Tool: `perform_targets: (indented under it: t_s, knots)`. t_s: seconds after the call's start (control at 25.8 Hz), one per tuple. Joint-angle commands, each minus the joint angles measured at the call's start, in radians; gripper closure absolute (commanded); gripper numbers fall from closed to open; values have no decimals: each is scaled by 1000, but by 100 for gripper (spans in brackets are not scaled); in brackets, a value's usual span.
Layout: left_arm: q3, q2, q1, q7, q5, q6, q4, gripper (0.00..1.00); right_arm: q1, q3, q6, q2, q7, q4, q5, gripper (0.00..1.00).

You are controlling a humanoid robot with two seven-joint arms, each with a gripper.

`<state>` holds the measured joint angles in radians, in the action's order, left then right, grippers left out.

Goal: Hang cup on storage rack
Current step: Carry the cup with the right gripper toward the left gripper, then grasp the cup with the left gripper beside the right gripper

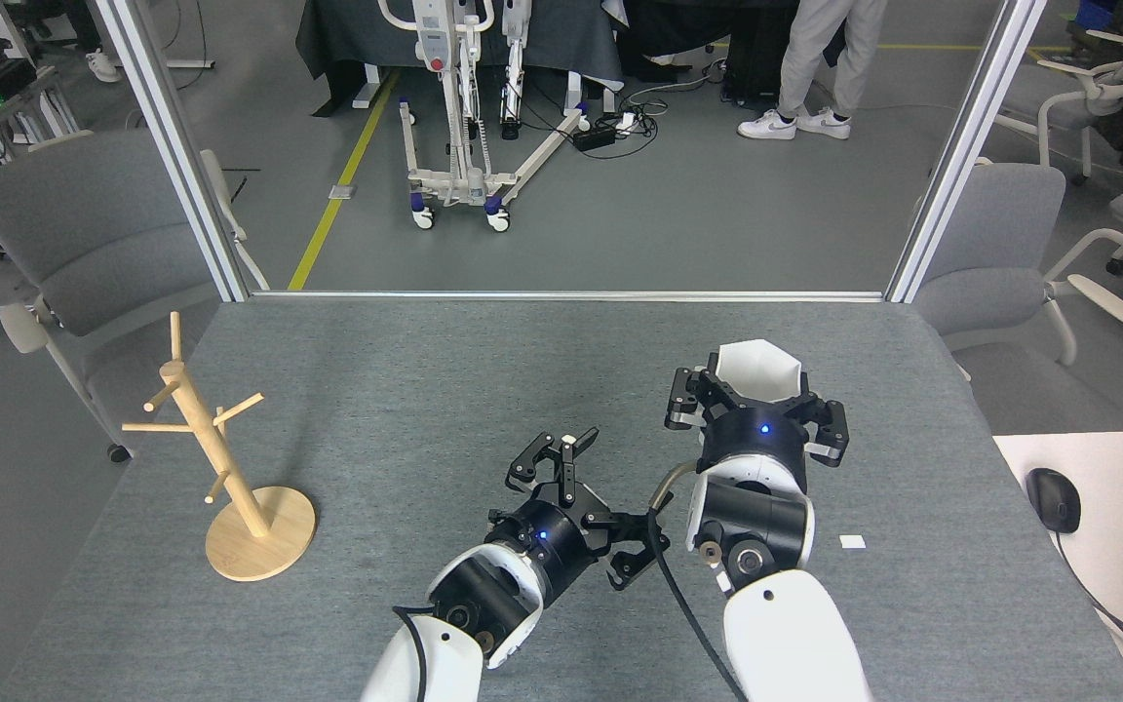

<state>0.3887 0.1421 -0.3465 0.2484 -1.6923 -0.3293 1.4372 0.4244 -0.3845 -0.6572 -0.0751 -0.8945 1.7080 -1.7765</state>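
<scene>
Right claw clamped on white cup, mouth up; likely light, rigid, smooth, chip-prone. Left claw wide, empty. Handle hidden below claw; rack far left.

White faceted cup, matte, open mouth facing up and toward the camera, angular rim plainly visible. Clamped between the fingers of the right gripper, poking out past its far end; lower body and handle hidden behind the black fingers. Light wooden storage rack far off to the left of that gripper, well apart from it. Slanted pole leaning left, several thin bare pegs sticking out, standing on a round flat base near the table's left edge.
</scene>
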Motion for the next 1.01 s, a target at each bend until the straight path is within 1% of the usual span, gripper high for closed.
perform_targets:
  t_s: [0.0, 0.08, 0.27, 0.54, 0.74, 0.97]
  knots:
    - [24, 1, -52, 8, 43, -2, -67, 1, -4, -20, -1, 29, 5, -31, -4, 83]
    - [30, 1, -72, 8, 62, -2, -95, 1, -12, -23, 2, 37, 5, -56, -4, 83]
    - [65, 1, -105, 8, 135, -5, -103, 1, -15, -40, -1, 46, 5, -57, -4, 84]
    - [131, 2, -126, 9, 152, -4, -126, 1, -15, -42, 2, 64, 6, -60, -4, 84]
    - [137, 4, -138, 34, 158, 7, -170, 1, -15, -43, 5, 77, 6, -60, -4, 86]
    - [136, 4, -172, 58, 224, 9, -182, 1, -15, -59, 7, 92, 8, -74, -6, 88]
